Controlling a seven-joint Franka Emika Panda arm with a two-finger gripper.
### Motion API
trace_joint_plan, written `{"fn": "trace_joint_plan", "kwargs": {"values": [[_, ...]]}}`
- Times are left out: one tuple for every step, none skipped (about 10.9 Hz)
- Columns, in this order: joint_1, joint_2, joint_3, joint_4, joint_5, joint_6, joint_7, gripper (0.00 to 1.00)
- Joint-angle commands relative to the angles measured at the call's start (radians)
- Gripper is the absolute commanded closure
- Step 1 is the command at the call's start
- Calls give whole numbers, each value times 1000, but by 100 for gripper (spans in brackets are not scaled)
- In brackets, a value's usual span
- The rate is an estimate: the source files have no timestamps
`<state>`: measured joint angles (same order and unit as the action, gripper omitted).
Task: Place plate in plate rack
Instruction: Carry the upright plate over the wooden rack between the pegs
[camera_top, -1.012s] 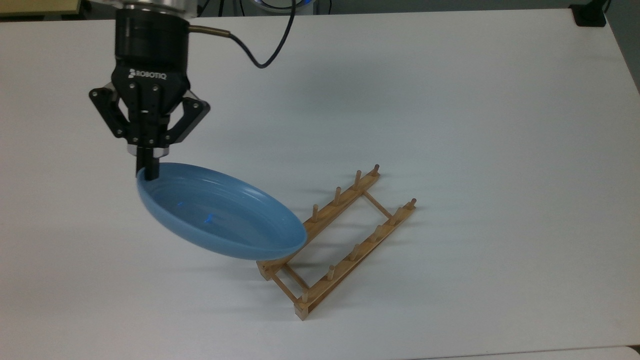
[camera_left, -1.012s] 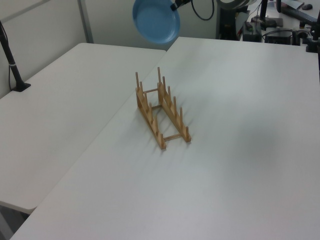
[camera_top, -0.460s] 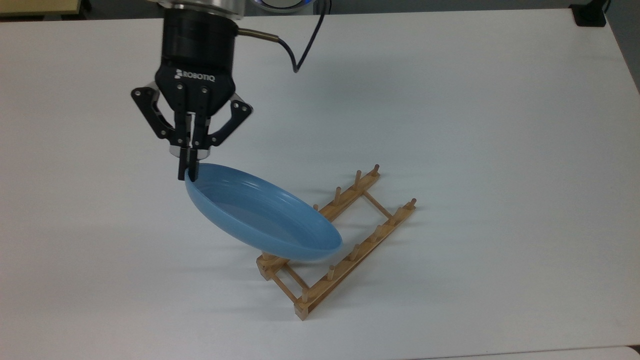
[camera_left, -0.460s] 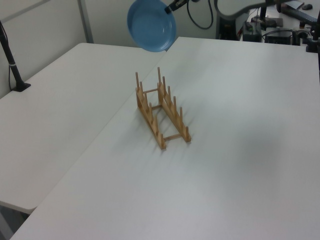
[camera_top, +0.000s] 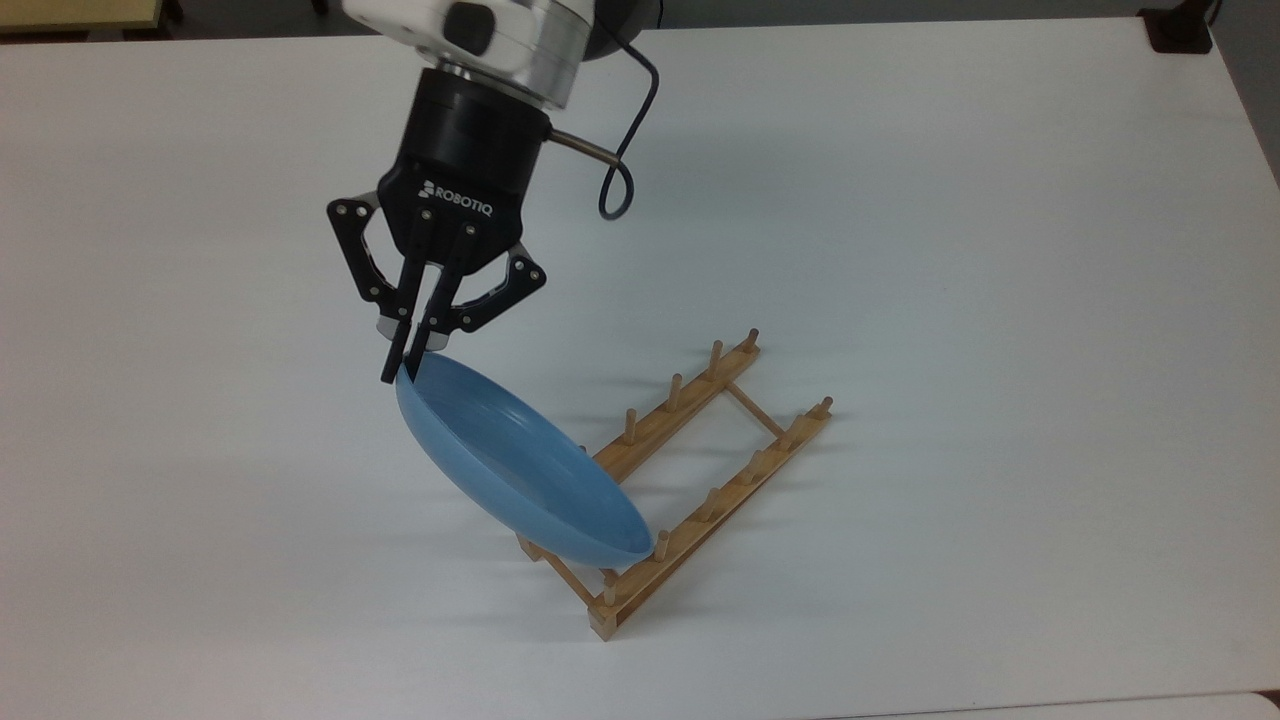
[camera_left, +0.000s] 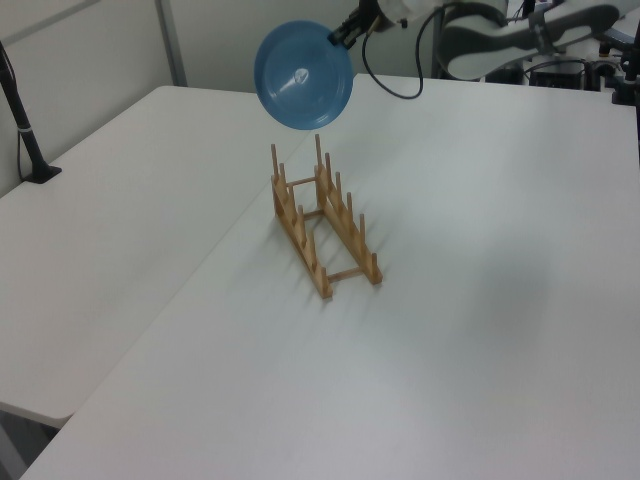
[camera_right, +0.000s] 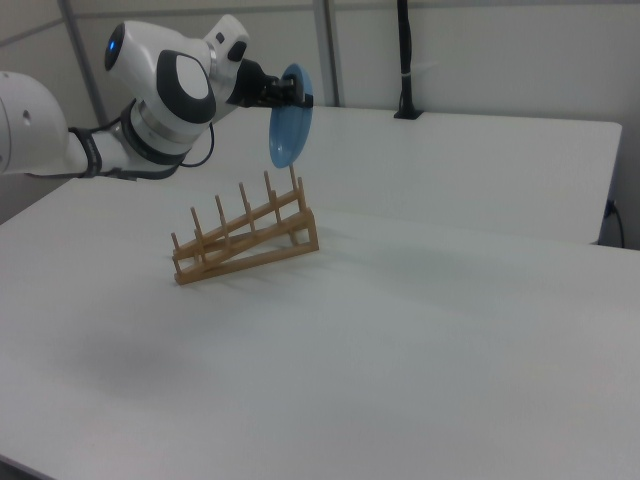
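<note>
The top view looked steeply down on the white table (camera_top: 1000, 250) from fairly close, its far edge along the frame's top. The left view stood farther back and lower, sighting along the plate rack (camera_left: 320, 225) toward the arm's base. The right view sat well above table height, probably on the opposite side, taking the rack (camera_right: 245, 240) side-on with a wall behind. All three shared the rack, the raised plate (camera_top: 520, 470) and the gripper (camera_top: 405, 372) above the table.
</note>
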<state>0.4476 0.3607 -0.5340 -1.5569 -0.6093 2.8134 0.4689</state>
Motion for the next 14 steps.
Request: {"fn": "trace_joint_plan", "kwargs": {"values": [[20, -11, -21, -18, -174, 15, 134, 100], [22, -11, -21, -18, -194, 15, 132, 100], [23, -11, -21, -18, -211, 14, 132, 100], [34, -9, -21, -23, -222, 14, 132, 100], [39, -6, -21, -32, -240, -5, 134, 100], [49, -6, -21, -34, -254, -17, 134, 100], [66, -6, -23, -38, -266, -31, 134, 100], [68, -3, -23, -41, -291, -37, 134, 100], [66, 9, -24, -40, -305, -37, 134, 100], [66, 14, -24, -38, -311, -38, 134, 100], [63, 20, -24, -37, -314, -40, 135, 100], [60, 20, -24, -31, -316, -43, 138, 100], [57, 20, -24, -29, -317, -45, 139, 100], [56, 23, -24, -29, -329, -46, 139, 100]]}}
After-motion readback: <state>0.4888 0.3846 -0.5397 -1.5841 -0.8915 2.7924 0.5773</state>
